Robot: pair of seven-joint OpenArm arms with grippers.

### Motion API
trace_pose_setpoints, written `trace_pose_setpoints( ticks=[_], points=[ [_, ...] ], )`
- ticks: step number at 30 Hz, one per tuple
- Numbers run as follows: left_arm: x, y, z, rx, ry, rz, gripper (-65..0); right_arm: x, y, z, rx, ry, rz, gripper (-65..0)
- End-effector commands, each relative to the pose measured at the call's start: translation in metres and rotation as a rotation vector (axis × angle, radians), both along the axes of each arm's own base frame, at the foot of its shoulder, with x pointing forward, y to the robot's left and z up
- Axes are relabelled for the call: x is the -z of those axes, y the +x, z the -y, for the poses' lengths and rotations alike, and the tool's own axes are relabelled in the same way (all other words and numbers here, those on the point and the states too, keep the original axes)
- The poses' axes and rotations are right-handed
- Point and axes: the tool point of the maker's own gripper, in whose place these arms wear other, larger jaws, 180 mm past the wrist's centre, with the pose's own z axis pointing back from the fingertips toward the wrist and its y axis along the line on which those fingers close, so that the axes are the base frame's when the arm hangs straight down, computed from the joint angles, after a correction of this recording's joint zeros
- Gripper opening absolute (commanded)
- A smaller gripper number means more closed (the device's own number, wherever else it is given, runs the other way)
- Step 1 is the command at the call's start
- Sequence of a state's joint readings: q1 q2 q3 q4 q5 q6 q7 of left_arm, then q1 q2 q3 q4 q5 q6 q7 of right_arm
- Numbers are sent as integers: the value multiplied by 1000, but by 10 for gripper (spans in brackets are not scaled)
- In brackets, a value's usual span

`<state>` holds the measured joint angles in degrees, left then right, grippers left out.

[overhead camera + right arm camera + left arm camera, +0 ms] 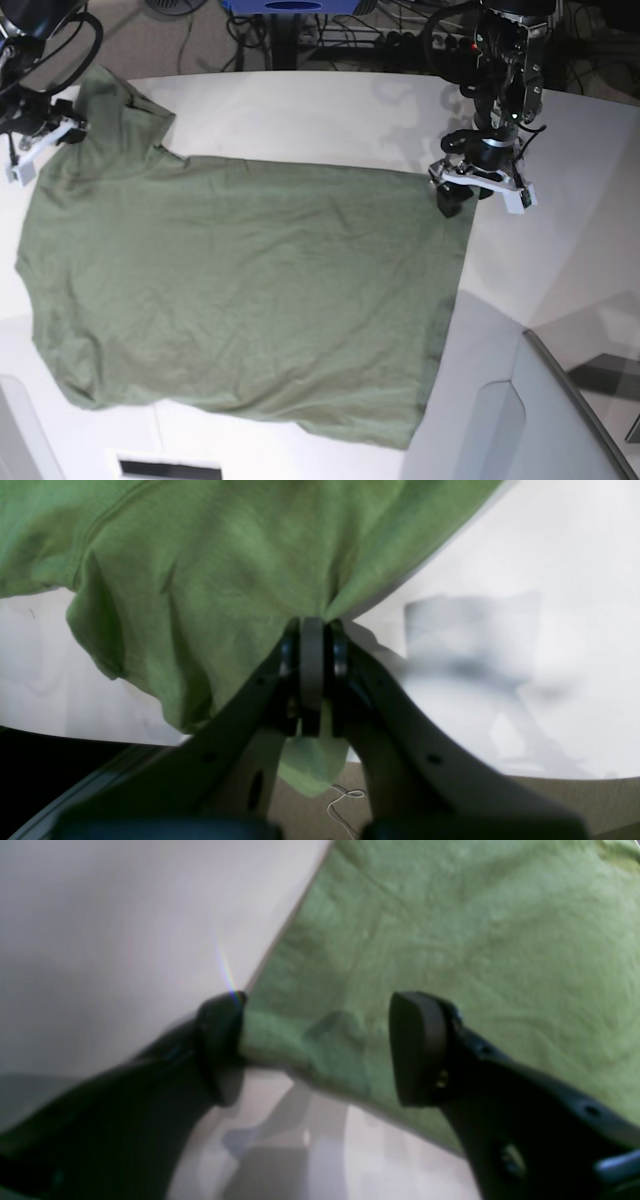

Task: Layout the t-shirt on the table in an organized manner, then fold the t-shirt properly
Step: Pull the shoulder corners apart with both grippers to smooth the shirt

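Two dark fingers [417, 1047] of the left end effector [320, 1050] stand apart in the left wrist view, straddling a corner of the t-shirt [450, 940] without pinching it; one finger touches the cloth's edge. Seen from the base view, going left to right, the right end effector [40, 140] sits at the t-shirt's [240, 300] far left corner, by the sleeve. In its own wrist view the right end effector [312, 630] is clamped tight on a bunch of that green fabric [225, 555]. The t-shirt lies spread mostly flat across the white bench [300, 110], with the left end effector [480, 185] at its far right corner.
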<state>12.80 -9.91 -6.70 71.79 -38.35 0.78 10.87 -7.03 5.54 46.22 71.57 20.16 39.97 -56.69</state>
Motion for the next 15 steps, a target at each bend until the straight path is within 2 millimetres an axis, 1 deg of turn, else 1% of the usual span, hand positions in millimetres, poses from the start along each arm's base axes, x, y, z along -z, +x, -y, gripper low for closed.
trace_pose_setpoints(
  ticks=[1,2,3,4,5,7,9,10,15],
  points=[
    [5,-3,0,3,-13,-31,-357,-2,-4,9,-12,-27,-23,-644],
    [5,-1,0,1,-13,-30,-444,-2,-4,9,-12,-27,-23,-644],
    [5,1,-1,0,-13,-29,-556,-2,-4,9,-12,-27,-25,-644],
    [4,3,-1,-1,-14,-26,-650,-2,-4,9,-13,-27,-25,-644],
    [3,6,-1,-1,-14,-20,-650,-2,-4,8,-13,-26,-26,-644],
    [-2,9,-2,5,-7,-8,-650,-8,1,11,-18,-47,-8,-644],
    [-11,12,-1,14,-2,17,-650,-22,9,17,-29,-91,30,-644],
    [-18,12,1,22,1,34,-650,-28,9,21,-36,-116,40,-644],
    [-51,3,2,64,36,100,-650,-61,11,35,-73,-222,46,-644]
  ],
)
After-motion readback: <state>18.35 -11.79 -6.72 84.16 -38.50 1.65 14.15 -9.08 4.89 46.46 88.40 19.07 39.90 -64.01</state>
